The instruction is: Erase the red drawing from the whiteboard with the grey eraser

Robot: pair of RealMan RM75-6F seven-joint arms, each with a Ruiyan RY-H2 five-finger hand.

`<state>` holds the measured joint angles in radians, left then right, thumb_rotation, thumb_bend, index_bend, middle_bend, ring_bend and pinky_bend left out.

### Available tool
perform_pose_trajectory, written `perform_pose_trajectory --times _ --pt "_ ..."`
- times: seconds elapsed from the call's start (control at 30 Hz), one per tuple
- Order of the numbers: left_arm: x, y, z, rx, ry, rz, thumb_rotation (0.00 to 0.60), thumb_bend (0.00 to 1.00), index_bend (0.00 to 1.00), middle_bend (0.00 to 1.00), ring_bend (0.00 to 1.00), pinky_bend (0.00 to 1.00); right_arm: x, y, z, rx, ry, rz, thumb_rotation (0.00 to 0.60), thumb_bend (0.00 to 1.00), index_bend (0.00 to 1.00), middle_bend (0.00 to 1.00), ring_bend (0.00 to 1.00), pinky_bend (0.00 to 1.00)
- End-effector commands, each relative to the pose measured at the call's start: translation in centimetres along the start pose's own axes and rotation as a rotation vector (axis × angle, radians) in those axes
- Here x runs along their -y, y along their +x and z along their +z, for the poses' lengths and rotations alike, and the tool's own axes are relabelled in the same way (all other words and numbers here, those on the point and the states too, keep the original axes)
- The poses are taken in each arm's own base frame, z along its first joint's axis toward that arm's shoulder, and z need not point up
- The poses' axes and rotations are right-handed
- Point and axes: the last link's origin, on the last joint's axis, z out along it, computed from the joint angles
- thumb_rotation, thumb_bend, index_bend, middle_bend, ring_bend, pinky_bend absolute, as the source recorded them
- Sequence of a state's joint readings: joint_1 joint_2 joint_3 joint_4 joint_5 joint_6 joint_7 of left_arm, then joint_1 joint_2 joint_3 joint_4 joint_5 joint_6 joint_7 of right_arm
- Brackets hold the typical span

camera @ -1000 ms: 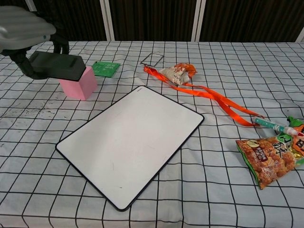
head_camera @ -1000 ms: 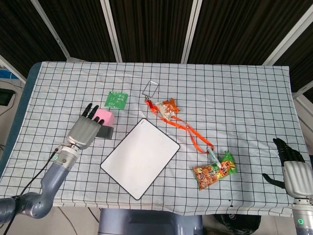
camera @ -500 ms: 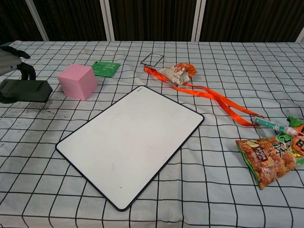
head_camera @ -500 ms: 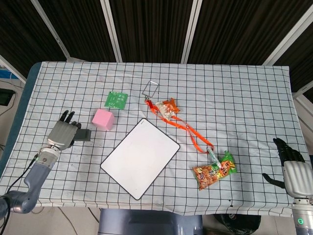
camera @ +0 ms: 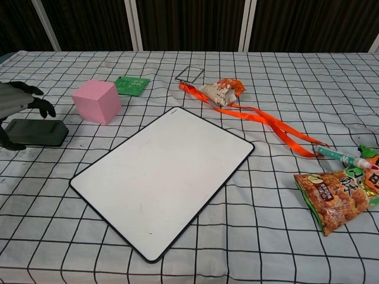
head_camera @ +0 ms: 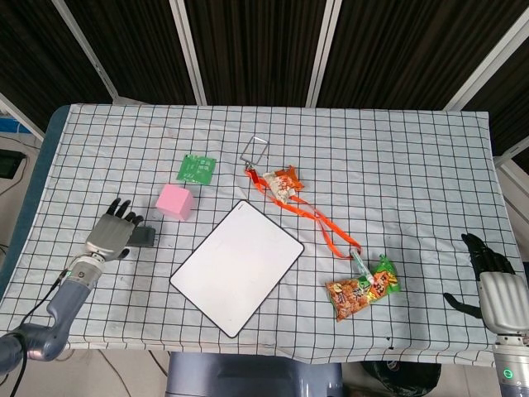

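The whiteboard (head_camera: 238,265) (camera: 163,177) lies tilted in the middle of the checked cloth, and its white face shows no red marks. The dark grey eraser (head_camera: 146,237) (camera: 35,132) lies flat on the cloth well left of the board. My left hand (head_camera: 110,235) (camera: 18,100) hovers right beside it, fingers spread just above its top and holding nothing. At the table's near right corner my right hand (head_camera: 496,285) hovers with its fingers apart and nothing in it; the chest view does not show it.
A pink cube (head_camera: 175,202) (camera: 96,101) stands between eraser and board, a green packet (head_camera: 197,169) behind it. A wire clip (head_camera: 254,151), a small snack packet (head_camera: 283,182), an orange lanyard (head_camera: 322,227) and a snack bag (head_camera: 361,291) lie behind or right of the board.
My left hand carried the eraser from beside the pink cube out to the left, lowered it onto the cloth and let go. The right hand has not moved.
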<state>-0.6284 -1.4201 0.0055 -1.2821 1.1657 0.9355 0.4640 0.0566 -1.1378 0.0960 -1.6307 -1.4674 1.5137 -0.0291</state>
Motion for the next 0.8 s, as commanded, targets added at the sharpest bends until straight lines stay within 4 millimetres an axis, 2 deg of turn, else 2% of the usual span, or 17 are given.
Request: perform_pose_trajectory --times 0.03,0.23,0.37,0.5,0.63,0.8 --pt "0.1 0.8 -0.7 -0.004 0.0 -0.004 0.6 0.12 0.09 0.12 0.0 0.0 0.0 0.0 0.0 0.001 0.0 -0.001 0.6 0.16 0.01 0.12 0.21 0.22" --pt "-0.1 3.9 -3.3 -0.085 -0.013 -0.039 0.6 0.12 0.06 0.09 0.0 0.0 0.0 0.0 0.0 0.0 -0.001 -0.002 0.6 0.16 0.01 0.12 0.21 0.22" --pt "0.4 6.4 -6.5 -0.185 0.012 -0.05 0.6 0.12 0.05 0.09 0.0 0.0 0.0 0.0 0.0 0.0 -0.001 -0.003 0.6 0.16 0.01 0.12 0.21 0.22" --pt "1.5 7.5 -9.9 -0.236 0.075 -0.077 0.6 0.12 0.04 0.08 0.0 0.0 0.0 0.0 0.0 -0.002 0.0 -0.003 0.6 0.16 0.01 0.12 0.21 0.22" --pt "2.9 7.2 -12.7 -0.253 0.111 -0.132 0.6 0.12 0.02 0.05 0.0 0.0 0.0 0.0 0.0 -0.002 0.002 -0.005 0.6 0.16 0.01 0.12 0.21 0.22" --pt "5.2 5.8 -15.4 -0.246 0.156 -0.216 0.6 0.12 0.01 0.04 0.0 0.0 0.1 0.0 0.0 -0.006 0.003 -0.005 0.6 0.16 0.01 0.12 0.21 0.22"
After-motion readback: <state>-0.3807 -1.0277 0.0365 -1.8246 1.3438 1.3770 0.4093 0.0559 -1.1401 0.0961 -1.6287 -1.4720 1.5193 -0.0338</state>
